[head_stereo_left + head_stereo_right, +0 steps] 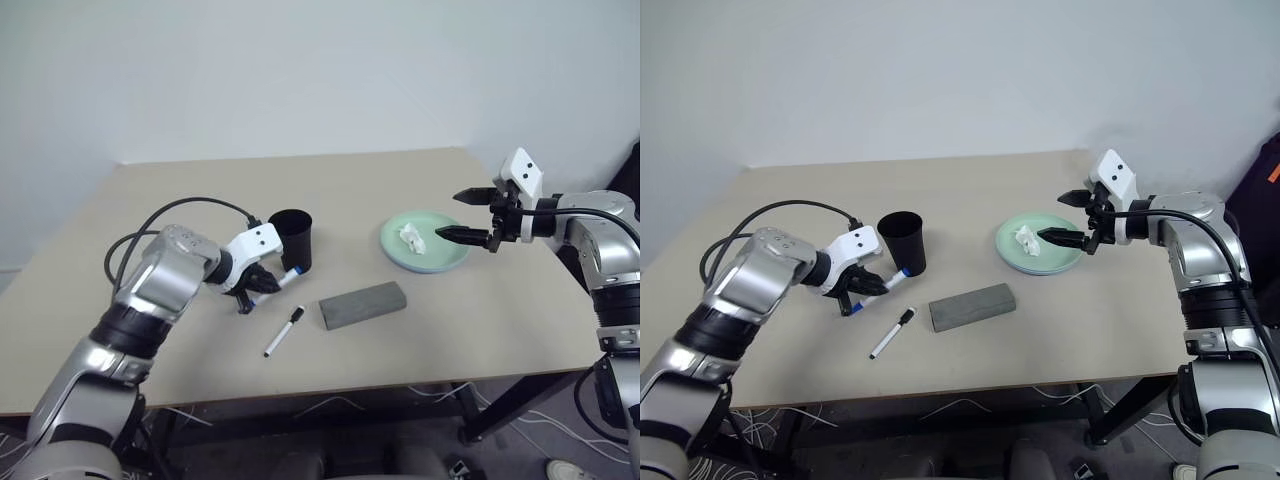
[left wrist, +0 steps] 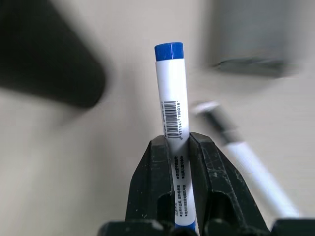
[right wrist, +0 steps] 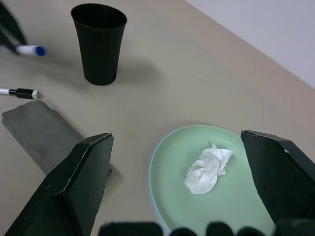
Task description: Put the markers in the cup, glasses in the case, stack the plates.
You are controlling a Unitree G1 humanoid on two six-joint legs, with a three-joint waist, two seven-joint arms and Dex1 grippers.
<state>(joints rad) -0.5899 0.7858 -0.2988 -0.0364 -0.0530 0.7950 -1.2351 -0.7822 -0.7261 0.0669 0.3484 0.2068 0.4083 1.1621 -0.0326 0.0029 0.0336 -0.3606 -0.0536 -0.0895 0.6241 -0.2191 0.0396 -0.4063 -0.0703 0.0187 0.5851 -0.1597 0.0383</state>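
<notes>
Left gripper (image 1: 262, 283): fingers were clamped on the blue-capped marker (image 2: 172, 113), held in the air just beside the cup, cap end away from it
Cup (image 1: 292, 240): black, upright on the table (image 1: 150, 200), nothing seen inside it
Black-capped marker (image 1: 283, 331): lay flat on the table, in front of the cup and just left of the case
Case (image 1: 363, 304): grey box, lid down, near the table's middle front; glasses could not be seen anywhere
Plates (image 1: 425, 243): mint green plate sat right of the cup, a light blue edge peeking from beneath it, so the stack looked done
Tissue (image 3: 206, 169): crumpled white wad rested on the green plate
Right gripper (image 1: 1068, 216): fingers were spread wide and empty, hanging over the plate's right edge
Progress: 1 marker was in hand, 1 left on the table; 0 in the cup
In the way: nothing blocked the cup's mouth
</notes>
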